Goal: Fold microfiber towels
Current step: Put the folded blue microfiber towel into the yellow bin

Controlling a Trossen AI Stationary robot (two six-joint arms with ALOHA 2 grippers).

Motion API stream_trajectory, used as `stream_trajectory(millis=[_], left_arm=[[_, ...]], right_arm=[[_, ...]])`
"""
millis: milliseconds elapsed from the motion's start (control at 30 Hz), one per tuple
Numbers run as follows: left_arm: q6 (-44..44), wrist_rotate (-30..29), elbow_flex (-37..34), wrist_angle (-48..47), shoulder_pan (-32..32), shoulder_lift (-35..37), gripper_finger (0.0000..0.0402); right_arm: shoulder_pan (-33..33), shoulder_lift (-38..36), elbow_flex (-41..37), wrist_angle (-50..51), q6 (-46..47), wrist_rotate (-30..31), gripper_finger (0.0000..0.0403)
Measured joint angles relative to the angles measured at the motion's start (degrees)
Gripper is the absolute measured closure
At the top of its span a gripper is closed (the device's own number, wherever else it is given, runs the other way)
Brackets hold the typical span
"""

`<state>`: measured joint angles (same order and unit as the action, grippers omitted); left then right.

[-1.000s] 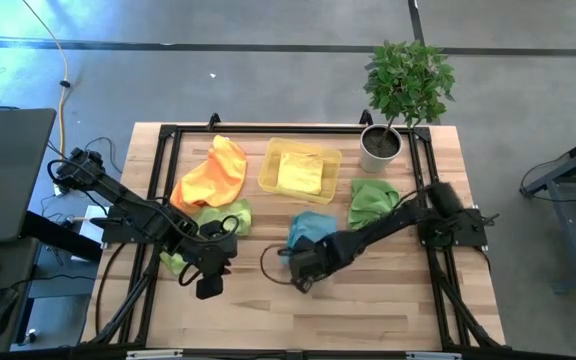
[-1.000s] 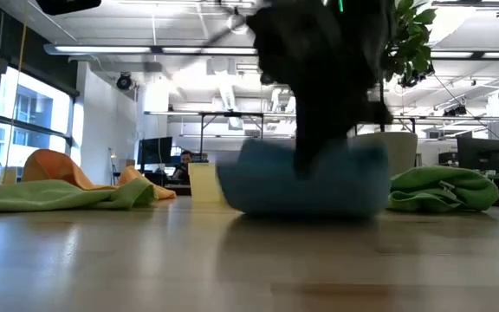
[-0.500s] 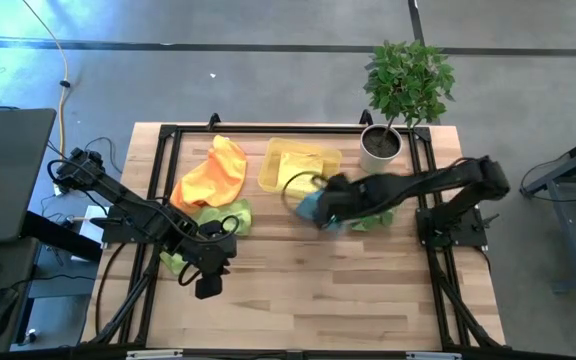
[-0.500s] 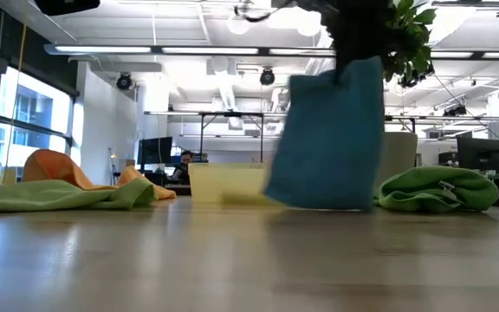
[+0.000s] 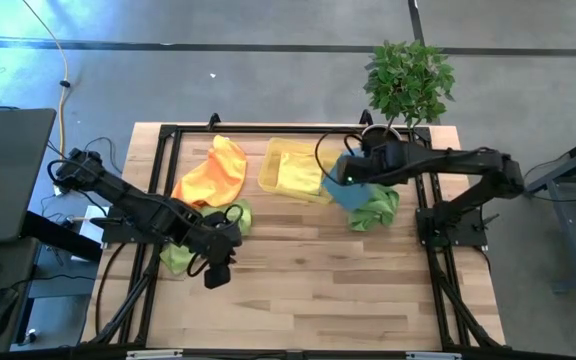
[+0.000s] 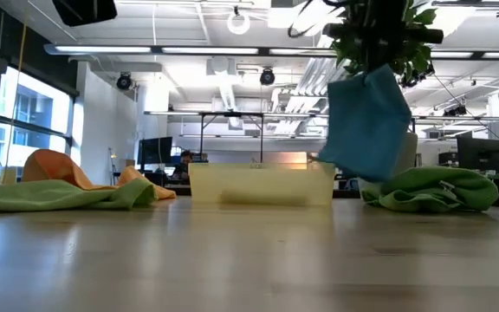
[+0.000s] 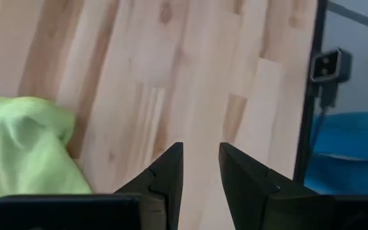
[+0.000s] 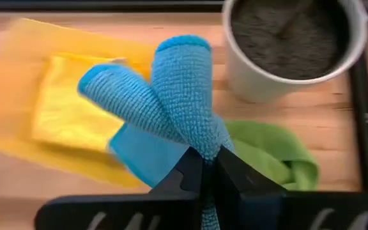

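The wooden table (image 5: 298, 290) carries the whole set of cloths, with the yellow tray (image 5: 272, 172) at its far middle and the potted plant (image 5: 393, 100) at the far right corner. The right arm reaches in from the right, and the right gripper (image 5: 351, 172) is clamped on the teal towel (image 5: 352, 190), which hangs clear of the table, its long axis running straight down from the fingers. It hangs just right of the tray and over the left edge of the right green towel (image 5: 378, 205); in the low view the teal towel (image 6: 366, 126) dangles well above the board. The coming move turns on this: the open table for laying it flat lies nearer and to the left of the gripper, and the right arm alone has the cloth.

The yellow towel (image 5: 300, 175) lies in the tray. The orange towel (image 5: 213, 172) and the left green towel (image 5: 218, 218) lie at the far left. The left gripper (image 5: 218, 272) hovers near the left green towel, fingers slightly apart and holding nothing.

A second ago the teal towel sat bunched on the table centre under the right gripper; since then it has been lifted and swung far and right. The left gripper has shifted slightly toward the far side.
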<state>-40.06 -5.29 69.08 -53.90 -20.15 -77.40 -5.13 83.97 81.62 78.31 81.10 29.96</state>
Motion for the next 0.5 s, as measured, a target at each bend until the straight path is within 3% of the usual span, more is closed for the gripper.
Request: stream_trajectory(millis=[100, 233, 500], left_arm=[[0.8, 0.5, 0.0, -1.9, 1.2, 0.9, 0.0312], [0.8, 0.5, 0.0, -4.1, 2.3, 1.3, 0.0312], [2.1, 0.1, 0.0, -3.8, 5.5, 1.4, 0.0312]], right_arm=[[-2.0, 0.1, 0.0, 4.6, 0.2, 0.0, 0.04], [-3.1, -0.5, 0.0, 10.6, 7.9, 3.3, 0.04], [-5.5, 2.3, 0.0, 4.9, 5.5, 4.1, 0.04]])
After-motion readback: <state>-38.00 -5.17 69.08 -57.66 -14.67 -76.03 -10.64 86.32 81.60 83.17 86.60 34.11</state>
